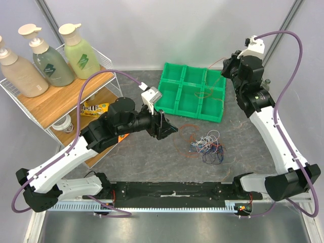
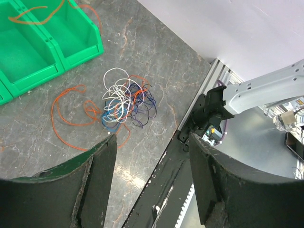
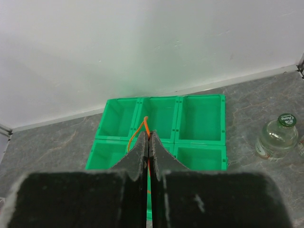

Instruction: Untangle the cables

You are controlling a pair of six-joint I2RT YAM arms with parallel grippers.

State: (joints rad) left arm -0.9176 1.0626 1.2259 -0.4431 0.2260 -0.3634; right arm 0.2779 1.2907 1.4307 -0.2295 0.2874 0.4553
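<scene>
Two sets of fingers are stationed around the green tray [image 1: 188, 84], which sits on the grey worktop [image 1: 142, 158].

The left fingers [image 1: 169, 129] hang above the worktop just off the tray's near left corner. They are spread wide, and nothing sits between them. In the left wrist view the bare stone shows through the gap.

The right fingers [image 3: 149, 136] are up over the tray's far right corner and pressed fully together. They pinch an orange cable [image 3: 142, 127], which rises in a narrow loop above their tips. From the top view, a thin orange strand runs from them down towards the tray and hangs in the air above its right-hand compartments.

The rest of the cables [image 1: 208, 144] lie in a small tangle on the worktop, on the near side of the tray and clear of its front wall. White loops sit on top, with blue, black and orange-red strands knotted through them. A loose orange loop [image 2: 66, 113] sprawls flat on the stone on the left of that tangle, between it and the tray's near left corner. One end of the loop runs into the knot.
</scene>
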